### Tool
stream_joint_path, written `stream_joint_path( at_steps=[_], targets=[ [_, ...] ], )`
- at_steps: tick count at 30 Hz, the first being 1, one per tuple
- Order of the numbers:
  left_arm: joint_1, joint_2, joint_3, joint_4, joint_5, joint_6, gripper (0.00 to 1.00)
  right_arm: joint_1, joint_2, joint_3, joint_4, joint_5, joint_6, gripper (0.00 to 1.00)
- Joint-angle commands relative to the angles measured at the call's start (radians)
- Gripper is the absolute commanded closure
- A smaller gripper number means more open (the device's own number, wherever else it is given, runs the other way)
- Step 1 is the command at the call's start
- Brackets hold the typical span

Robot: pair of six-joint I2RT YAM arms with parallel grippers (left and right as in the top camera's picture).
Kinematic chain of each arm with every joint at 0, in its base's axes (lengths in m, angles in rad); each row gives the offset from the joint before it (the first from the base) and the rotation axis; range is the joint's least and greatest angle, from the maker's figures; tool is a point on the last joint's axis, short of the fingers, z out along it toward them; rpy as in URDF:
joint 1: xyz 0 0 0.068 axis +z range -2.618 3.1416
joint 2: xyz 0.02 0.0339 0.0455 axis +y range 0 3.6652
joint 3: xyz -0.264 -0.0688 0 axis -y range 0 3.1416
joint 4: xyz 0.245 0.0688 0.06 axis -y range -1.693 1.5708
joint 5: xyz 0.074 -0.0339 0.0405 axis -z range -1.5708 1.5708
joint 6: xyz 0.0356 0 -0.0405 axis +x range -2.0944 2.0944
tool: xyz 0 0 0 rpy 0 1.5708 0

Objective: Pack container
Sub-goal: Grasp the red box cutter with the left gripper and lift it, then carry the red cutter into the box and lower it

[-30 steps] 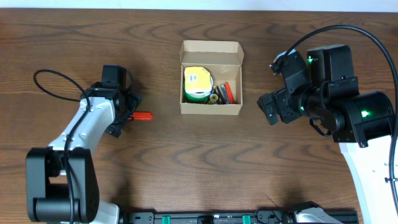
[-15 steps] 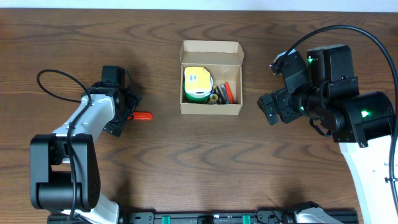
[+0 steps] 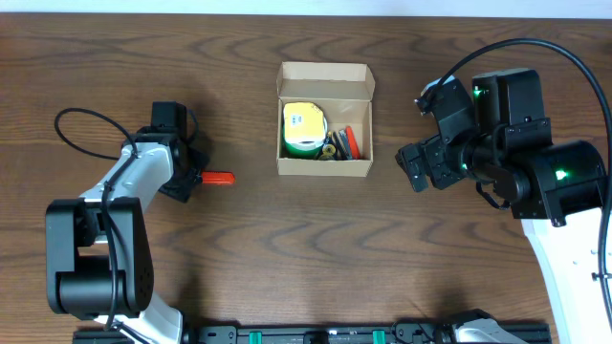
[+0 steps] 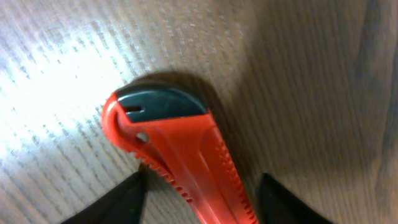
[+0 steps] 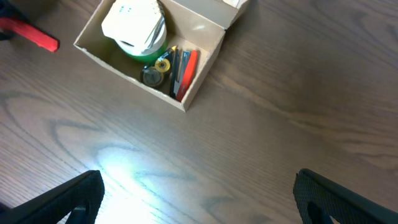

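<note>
Left claw [image 4: 202,206] spread, straddling red plastic utility cutter with black nose [image 4: 177,146], which lies flat on wooden counter [image 3: 287,248]. Judgement: centre on handle and close squarely across ribbed sides. Tan cardboard box [image 3: 323,168] sits open mid-counter, well apart from cutter. Right claw [image 5: 198,199] spread, empty.

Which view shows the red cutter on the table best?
Left wrist: the red cutter fills the frame, grey tip and ribbed edge clear. Overhead shows only a small red bar; right wrist catches a piece at its top-left edge.
</note>
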Motion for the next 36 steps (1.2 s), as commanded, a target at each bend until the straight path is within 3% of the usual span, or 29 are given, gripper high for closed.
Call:
stream_joint_path(
  at_steps=[1, 15, 21, 24, 28, 33, 36],
  targets=[
    [0.004, 0.023, 0.017, -0.003, -0.001, 0.007, 0.53, -0.008, -0.011, 0.000, 0.000, 0.003, -0.010, 0.01],
    [0.004, 0.022, 0.019, -0.003, 0.027, 0.027, 0.94, -0.008, -0.011, 0.000, 0.000, 0.003, -0.010, 0.01],
    [0.004, -0.010, 0.063, -0.065, 0.051, 0.093, 0.94, -0.008, -0.011, 0.000, 0.000, 0.003, -0.010, 0.01],
    [-0.003, -0.053, 0.106, -0.087, 0.051, 0.181, 0.94, -0.008, -0.011, 0.000, 0.000, 0.003, -0.010, 0.01],
    [-0.033, -0.135, 0.155, -0.039, 0.077, 0.430, 0.94, -0.008, -0.011, 0.000, 0.000, 0.003, -0.010, 0.01],
    [-0.098, -0.230, 0.179, 0.109, 0.375, 1.059, 0.94, -0.008, -0.011, 0.000, 0.000, 0.003, -0.010, 0.01],
    [-0.146, -0.257, 0.180, 0.132, 0.525, 1.346, 0.94, -0.008, -0.011, 0.000, 0.000, 0.003, -0.010, 0.01]
  ],
)
